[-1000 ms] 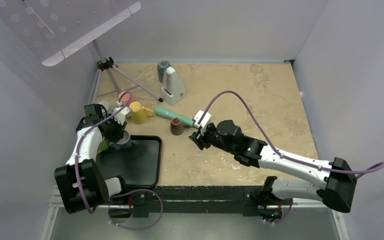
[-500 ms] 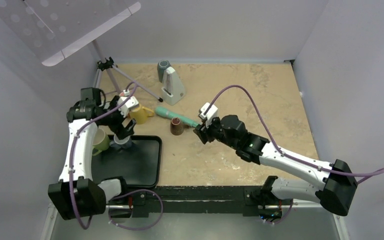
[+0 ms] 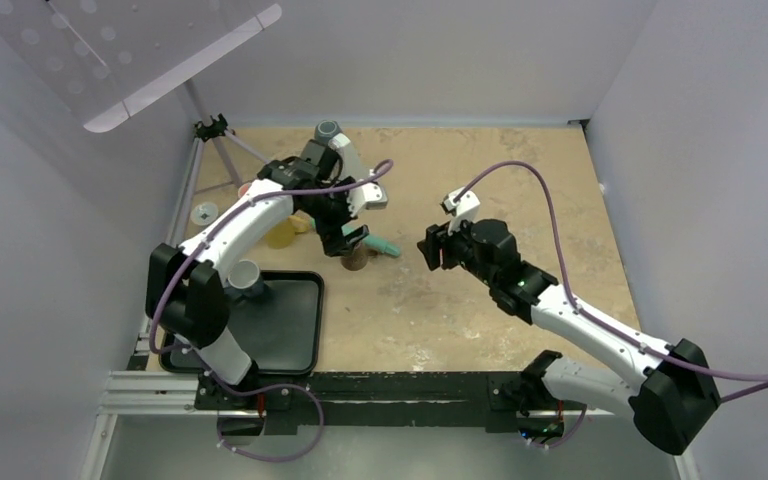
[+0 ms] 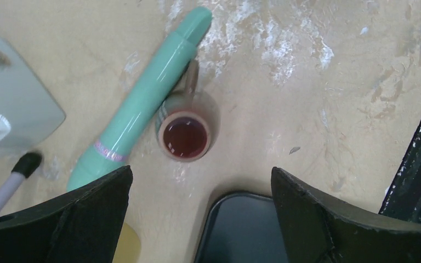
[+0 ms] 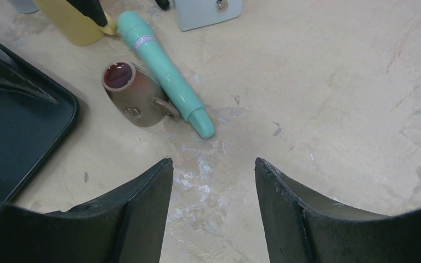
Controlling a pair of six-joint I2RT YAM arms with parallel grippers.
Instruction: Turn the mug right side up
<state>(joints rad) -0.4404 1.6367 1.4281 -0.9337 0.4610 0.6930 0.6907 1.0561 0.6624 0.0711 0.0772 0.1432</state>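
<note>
The brown mug (image 3: 357, 258) is seen upside down on the tan table (image 3: 520, 200), its narrower base turned up and its wide rim on the surface. Its handle is turned toward a teal cylinder (image 4: 142, 98), which lies against that side. The near corner of the black tray (image 3: 300, 320) is found just beside the mug. The left gripper (image 3: 348, 237) is held above the mug with its fingers spread wide and nothing gripped. In the left wrist view the mug (image 4: 185, 136) is framed below and between the two dark fingers (image 4: 87, 213). The right gripper (image 3: 430, 247) is held further to the right, apart from the mug, its fingers parted and empty. In its wrist view the mug (image 5: 134, 96) and the cylinder (image 5: 164, 68) are shown ahead of the gripper (image 5: 212, 162). A yellow mug (image 3: 282, 233) is seen beyond the tray.
</note>
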